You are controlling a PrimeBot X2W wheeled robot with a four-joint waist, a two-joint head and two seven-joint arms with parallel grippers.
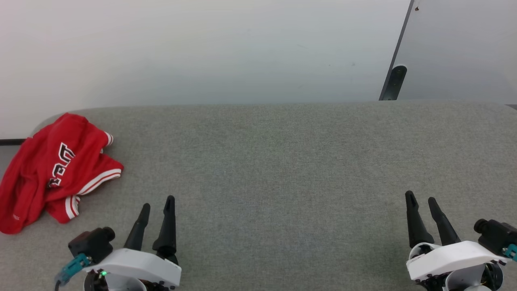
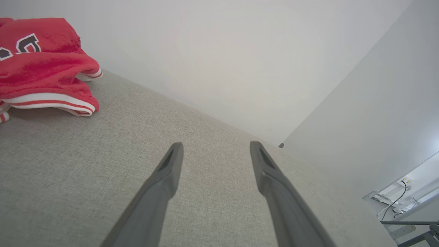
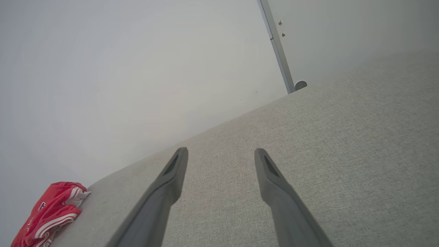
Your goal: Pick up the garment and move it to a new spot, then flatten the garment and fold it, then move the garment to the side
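The garment (image 1: 56, 169) lies crumpled at the far left of the grey fabric surface (image 1: 274, 169); it is red with white-and-red striped trim and black white-outlined lettering. The left wrist view has the garment (image 2: 41, 65) at upper left, the right wrist view has the garment (image 3: 48, 214) at lower left. My left gripper (image 1: 158, 201) rests at the lower left, open and empty, a short way right of and nearer than the garment. At the lower right my right gripper (image 1: 421, 197) is open and empty, far from it. The left gripper (image 2: 214, 147) and right gripper (image 3: 221, 152) show spread fingers over bare fabric.
A pale wall (image 1: 202, 48) rises behind the surface. A dark upright strip (image 1: 394, 83) stands at the back right where two wall panels meet. The surface's left edge runs under the garment. A desk frame with cables (image 2: 404, 202) shows far off.
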